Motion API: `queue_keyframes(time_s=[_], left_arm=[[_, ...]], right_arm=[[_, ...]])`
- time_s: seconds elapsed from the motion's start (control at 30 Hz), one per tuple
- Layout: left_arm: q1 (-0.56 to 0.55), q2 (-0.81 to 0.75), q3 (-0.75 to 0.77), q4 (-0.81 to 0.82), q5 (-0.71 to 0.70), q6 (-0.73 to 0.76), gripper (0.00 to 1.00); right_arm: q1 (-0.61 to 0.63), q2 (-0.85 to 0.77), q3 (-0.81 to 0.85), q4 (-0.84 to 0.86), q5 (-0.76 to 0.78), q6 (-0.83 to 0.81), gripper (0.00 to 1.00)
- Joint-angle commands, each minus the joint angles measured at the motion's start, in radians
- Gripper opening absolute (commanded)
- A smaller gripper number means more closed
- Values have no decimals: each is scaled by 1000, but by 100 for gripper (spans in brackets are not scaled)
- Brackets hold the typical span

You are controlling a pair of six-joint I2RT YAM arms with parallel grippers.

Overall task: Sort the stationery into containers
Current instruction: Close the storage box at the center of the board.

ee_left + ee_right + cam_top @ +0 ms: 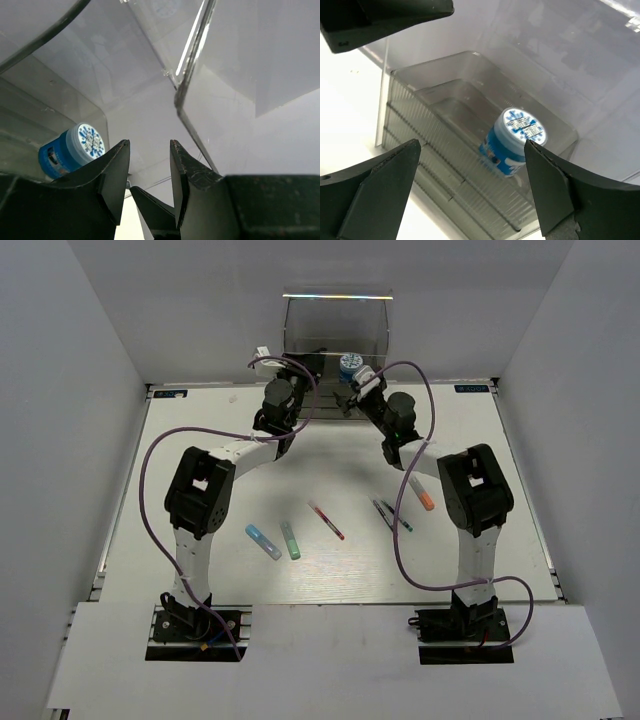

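– Black fingers of the right gripper (pixel 471 145) fill the near view, spread wide and holding nothing. Where's the small round blue-and-white jar (pixel 515 142)?
– Standing upright inside an open compartment of the tall clear plastic box (pixel 430 125), just beyond those jaws.
– And the left gripper (pixel 148 145)?
– Partly apart with nothing between, up by the box's clear lid (pixel 192 50).
– So the thin red pen (pixel 327 521) on the white table (pixel 500 490) comes next?
– Probably. It looks light, stiff and slick, so I'd pinch it mid-barrel, across its length, to stop it pivoting or rolling.
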State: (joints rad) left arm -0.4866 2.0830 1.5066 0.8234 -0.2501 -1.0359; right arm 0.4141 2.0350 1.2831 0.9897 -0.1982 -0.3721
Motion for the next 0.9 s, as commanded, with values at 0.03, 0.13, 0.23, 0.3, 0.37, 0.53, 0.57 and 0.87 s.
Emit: queue_keyframes(time_s=[0.03, 0.13, 0.23, 0.3, 0.37, 0.53, 0.57, 0.87], left_arm=[[-1, -118, -35, 22, 8, 8, 48], [-1, -139, -74, 22, 8, 8, 48], [-1, -152, -139, 22, 8, 8, 48], [-1, -176, -195, 22, 17, 8, 48], [-1, -189, -227, 11, 31, 8, 48], [-10, -199, -315, -36, 69, -1, 44], [-10, -190, -324, -36, 81, -13, 44], [-10, -69, -266, -130, 129, -90, 54]], right_arm=[[-5, -65, -34, 73, -43, 4, 90], [-6, -113, -100, 75, -122, 7, 90], [-8, -178, -192, 41, -240, 4, 82], [-14, -229, -259, 26, -318, -11, 70], [-15, -295, -327, -6, -349, -22, 48], [-31, -430, -495, -71, -340, -5, 19], [-31, -443, -505, -89, -336, 7, 23], [-75, -530, -550, -246, -257, 94, 48]])
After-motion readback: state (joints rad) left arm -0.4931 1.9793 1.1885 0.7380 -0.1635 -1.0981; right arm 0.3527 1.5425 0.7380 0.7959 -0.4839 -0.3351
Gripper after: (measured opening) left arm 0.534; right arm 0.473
